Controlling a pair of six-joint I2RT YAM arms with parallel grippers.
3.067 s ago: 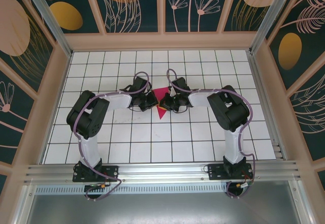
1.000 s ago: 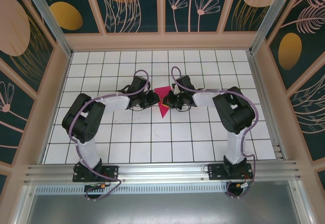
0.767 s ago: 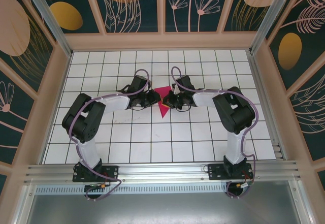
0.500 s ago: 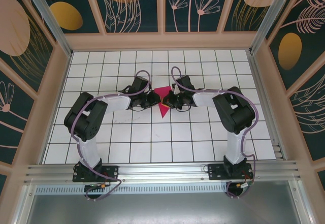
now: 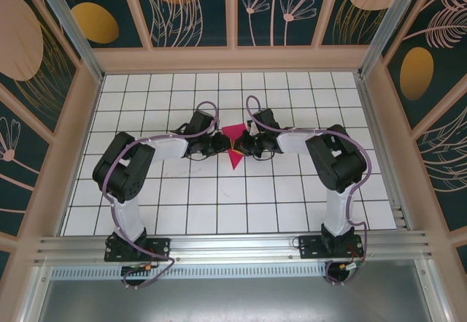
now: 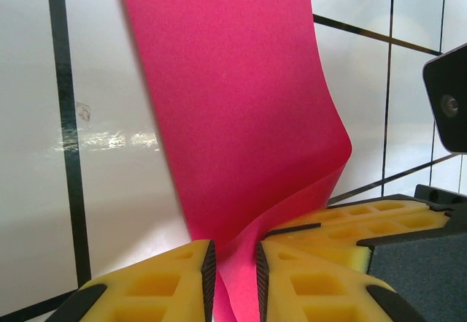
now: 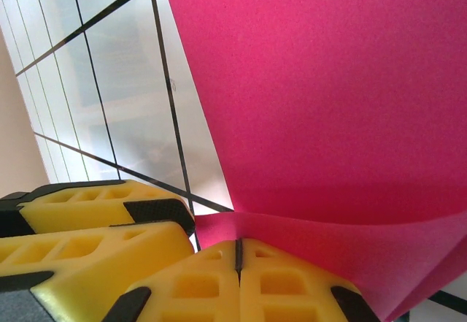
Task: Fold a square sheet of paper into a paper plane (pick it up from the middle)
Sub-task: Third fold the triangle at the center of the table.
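Left end effector (image 6: 233, 282) is narrow, the sheet of paper (image 6: 233, 103) between its fingers and running ahead, though I cannot tell if it is gripped. Right end effector (image 7: 237, 256) is clamped on the sheet's edge. An uneven pull could tear it or skew the crease.

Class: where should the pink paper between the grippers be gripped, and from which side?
Probably its right edge, approached at a downward slant from the right, as the right gripper does: there the pink paper curls up off the table, leaving both faces free to pinch.
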